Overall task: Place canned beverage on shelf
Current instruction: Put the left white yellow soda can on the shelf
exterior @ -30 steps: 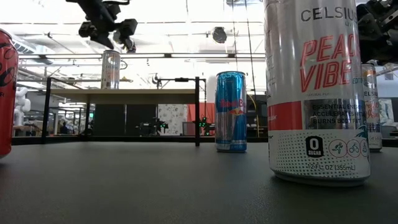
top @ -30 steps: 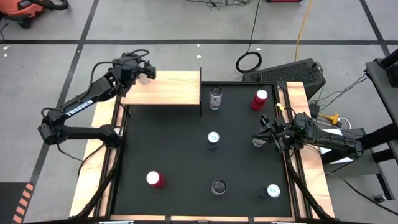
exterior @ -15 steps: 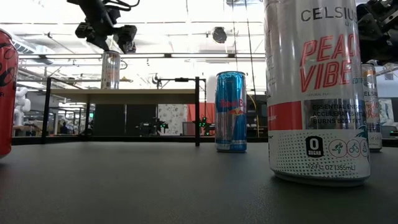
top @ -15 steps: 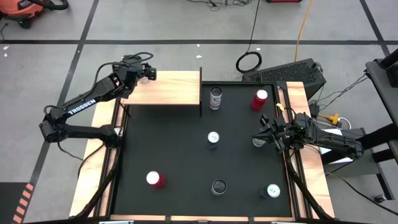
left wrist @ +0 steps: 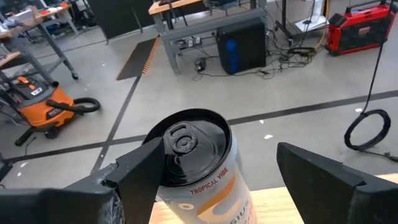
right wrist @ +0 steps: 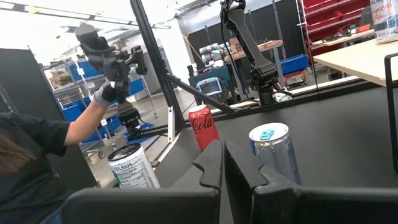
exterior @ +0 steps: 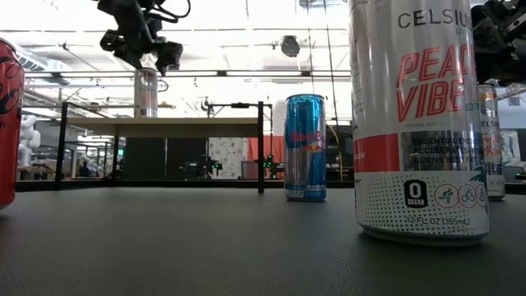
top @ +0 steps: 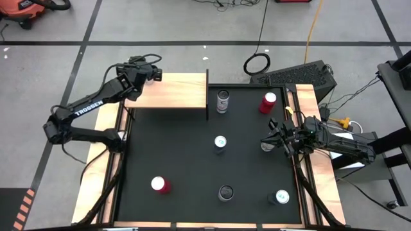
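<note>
The can [left wrist: 198, 163] stands upright at the shelf's [top: 183, 93] far-left corner. The left gripper [exterior: 141, 49] hovers above it, fingers [left wrist: 140, 180] spread, the left one overlapping the can's left edge, only the right one clear. Right gripper [top: 268, 138] waits at the table's right edge, fingers pressed together.

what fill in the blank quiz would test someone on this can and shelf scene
1. The left gripper has its fingers ____ above the can on the shelf.
2. That silver can stands ____ on the shelf.
3. The right gripper has its fingers ____.
4. The Red Bull can stands on the black ____.

Missing words: open; upright; shut; table
</note>
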You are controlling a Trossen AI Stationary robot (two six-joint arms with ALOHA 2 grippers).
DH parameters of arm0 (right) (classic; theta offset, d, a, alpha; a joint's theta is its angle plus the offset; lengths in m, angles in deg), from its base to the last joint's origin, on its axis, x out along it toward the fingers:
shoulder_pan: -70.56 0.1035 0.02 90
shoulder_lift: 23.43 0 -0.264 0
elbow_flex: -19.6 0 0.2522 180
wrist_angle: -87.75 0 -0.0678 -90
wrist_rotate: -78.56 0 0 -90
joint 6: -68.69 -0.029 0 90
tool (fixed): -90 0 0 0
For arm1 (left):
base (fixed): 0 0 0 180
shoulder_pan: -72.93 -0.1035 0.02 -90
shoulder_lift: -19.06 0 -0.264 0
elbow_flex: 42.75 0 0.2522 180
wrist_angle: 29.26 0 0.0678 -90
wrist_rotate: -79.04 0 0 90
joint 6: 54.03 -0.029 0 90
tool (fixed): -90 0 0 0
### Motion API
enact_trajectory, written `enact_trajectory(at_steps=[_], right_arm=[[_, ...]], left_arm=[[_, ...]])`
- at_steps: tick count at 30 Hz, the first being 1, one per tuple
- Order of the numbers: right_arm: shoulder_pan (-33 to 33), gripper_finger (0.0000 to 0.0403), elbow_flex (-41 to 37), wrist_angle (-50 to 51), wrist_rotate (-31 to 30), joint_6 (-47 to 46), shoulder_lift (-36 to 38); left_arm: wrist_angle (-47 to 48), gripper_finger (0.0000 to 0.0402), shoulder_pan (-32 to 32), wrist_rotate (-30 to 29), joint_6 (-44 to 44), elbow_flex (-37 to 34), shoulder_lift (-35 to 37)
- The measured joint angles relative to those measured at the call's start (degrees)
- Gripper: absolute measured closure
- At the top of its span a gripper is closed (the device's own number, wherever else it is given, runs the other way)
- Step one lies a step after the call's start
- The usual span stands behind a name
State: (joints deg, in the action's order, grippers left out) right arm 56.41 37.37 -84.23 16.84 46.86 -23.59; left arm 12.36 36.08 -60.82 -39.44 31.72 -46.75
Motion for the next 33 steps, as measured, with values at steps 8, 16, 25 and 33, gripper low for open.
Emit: enact_trajectory(at_steps=[8,16,25,33], right_arm=[[0.0,0.0403,0.0,0.0,0.0,0.0,0.0],[0.0,0.0403,0.0,0.0,0.0,0.0,0.0],[0.0,0.0403,0.0,0.0,0.0,0.0,0.0],[0.0,0.0403,0.0,0.0,0.0,0.0,0.0]], left_arm=[[3.1,0.0089,2.1,0.3,0.2,-0.1,1.4],[2.7,0.0089,2.8,0.3,0.1,-0.1,1.4],[-0.7,0.0089,2.8,0.3,-0.1,-0.2,1.3],[-1.8,0.0089,2.8,-1.1,-0.1,-0.3,1.3]])
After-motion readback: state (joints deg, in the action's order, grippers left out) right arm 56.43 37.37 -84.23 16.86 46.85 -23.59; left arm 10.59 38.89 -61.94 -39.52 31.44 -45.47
